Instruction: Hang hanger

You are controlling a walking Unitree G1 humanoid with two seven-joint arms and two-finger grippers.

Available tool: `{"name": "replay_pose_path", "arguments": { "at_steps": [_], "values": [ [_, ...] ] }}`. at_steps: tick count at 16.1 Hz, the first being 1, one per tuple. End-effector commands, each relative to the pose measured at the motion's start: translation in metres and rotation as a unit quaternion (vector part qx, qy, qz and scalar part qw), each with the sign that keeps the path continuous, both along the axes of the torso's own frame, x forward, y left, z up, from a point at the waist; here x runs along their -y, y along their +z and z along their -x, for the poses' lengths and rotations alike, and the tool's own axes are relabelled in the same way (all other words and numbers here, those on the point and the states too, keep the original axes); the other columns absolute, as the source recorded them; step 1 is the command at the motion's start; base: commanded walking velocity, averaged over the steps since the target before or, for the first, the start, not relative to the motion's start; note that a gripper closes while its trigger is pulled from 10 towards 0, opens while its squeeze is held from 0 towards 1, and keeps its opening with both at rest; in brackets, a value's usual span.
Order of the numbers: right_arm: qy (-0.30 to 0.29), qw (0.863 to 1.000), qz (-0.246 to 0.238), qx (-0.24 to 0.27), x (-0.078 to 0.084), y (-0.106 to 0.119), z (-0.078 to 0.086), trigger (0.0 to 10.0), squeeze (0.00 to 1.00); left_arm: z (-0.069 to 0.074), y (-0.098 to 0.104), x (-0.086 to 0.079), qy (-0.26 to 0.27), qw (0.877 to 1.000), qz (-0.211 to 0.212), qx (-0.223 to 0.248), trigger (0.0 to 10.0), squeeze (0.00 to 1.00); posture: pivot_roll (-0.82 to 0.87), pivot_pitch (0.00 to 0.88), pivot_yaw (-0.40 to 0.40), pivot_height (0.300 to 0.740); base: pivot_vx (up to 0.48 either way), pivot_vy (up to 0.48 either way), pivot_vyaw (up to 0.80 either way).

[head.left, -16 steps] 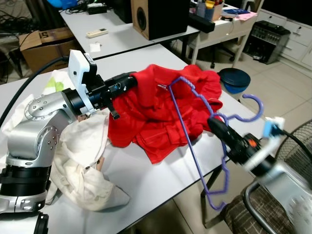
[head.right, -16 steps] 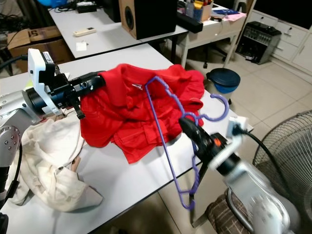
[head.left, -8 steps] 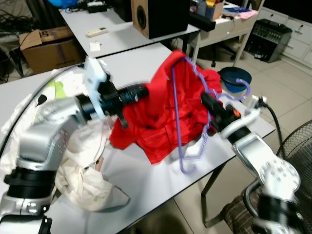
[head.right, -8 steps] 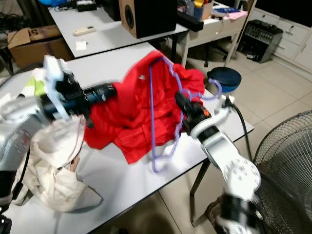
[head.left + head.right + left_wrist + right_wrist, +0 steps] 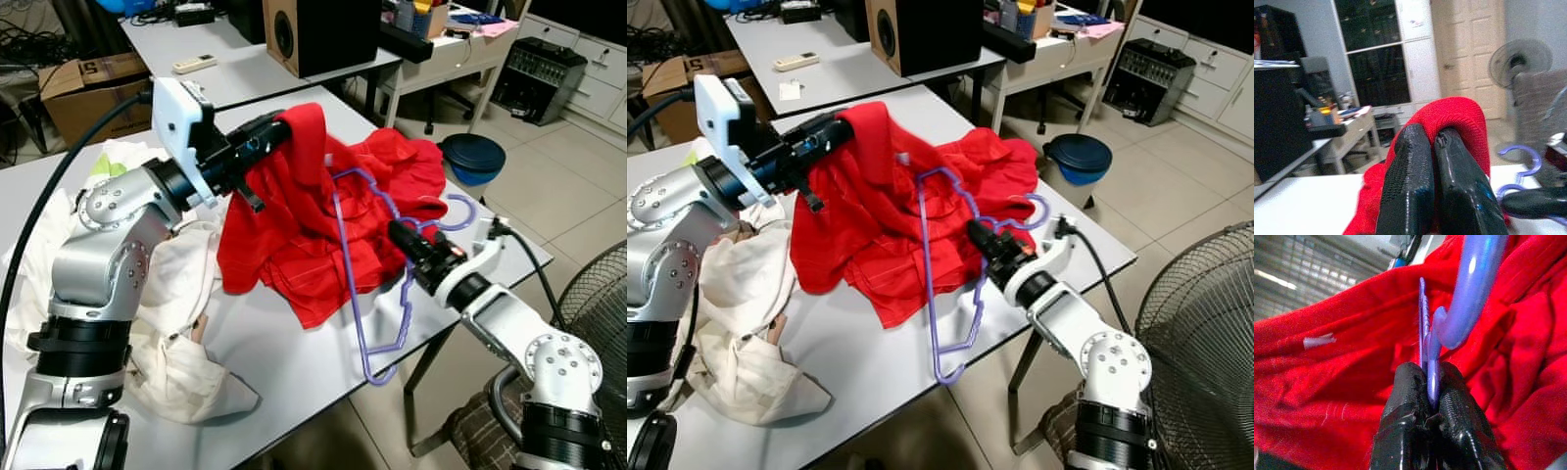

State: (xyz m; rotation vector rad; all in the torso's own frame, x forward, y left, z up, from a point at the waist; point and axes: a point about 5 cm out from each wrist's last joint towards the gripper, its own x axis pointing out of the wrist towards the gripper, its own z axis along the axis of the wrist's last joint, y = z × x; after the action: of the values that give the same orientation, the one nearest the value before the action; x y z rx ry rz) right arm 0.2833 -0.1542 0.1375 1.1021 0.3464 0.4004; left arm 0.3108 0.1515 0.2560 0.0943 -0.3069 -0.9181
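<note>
A red garment (image 5: 304,235) lies bunched on the white table (image 5: 294,362). My left gripper (image 5: 279,127) is shut on a fold of it and holds that edge up above the table; the red cloth wraps over the black fingertips (image 5: 1415,142). My right gripper (image 5: 400,233) is shut on the neck of a purple hanger (image 5: 1471,293), just below its hook. The hanger leans over the garment's right side, and its lower end hangs past the table's front edge.
A cream cloth (image 5: 167,333) is heaped on the table's left, under my left arm. Behind are a second table (image 5: 225,73) with a speaker box (image 5: 318,34) and a cardboard box (image 5: 93,88). A blue bin (image 5: 472,157) and a fan (image 5: 598,294) stand right.
My left gripper has lifted the garment's edge higher. My right gripper has carried the hanger in from beyond the table's edge to rest against the garment.
</note>
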Motion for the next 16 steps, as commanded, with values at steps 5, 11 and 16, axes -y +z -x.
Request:
{"name": "replay_pose_path", "arguments": {
  "at_steps": [5, 11, 16],
  "values": [
    [0.026, 0.999, -0.03, -0.005, -0.012, 0.006, -0.007, 10.0, 0.0, 0.009, 0.005, 0.007, -0.053, 0.998, 0.002, 0.018, 0.0, 0.0, -0.04, 0.0, 0.044, 0.74, 0.0, 0.0, 0.0],
    [-0.014, 0.994, -0.104, -0.002, -0.005, 0.016, -0.022, 10.0, 0.0, 0.025, -0.02, 0.006, -0.116, 0.99, -0.063, -0.046, 0.0, 0.0, -0.03, 0.0, 0.037, 0.74, 0.0, 0.0, 0.0],
    [-0.079, 0.982, -0.171, -0.002, 0.008, 0.026, -0.042, 10.0, 0.0, 0.021, -0.041, -0.002, -0.083, 0.987, -0.122, -0.065, 0.0, 0.0, -0.03, 0.0, 0.036, 0.74, 0.0, 0.0, 0.0]
  ]
}}
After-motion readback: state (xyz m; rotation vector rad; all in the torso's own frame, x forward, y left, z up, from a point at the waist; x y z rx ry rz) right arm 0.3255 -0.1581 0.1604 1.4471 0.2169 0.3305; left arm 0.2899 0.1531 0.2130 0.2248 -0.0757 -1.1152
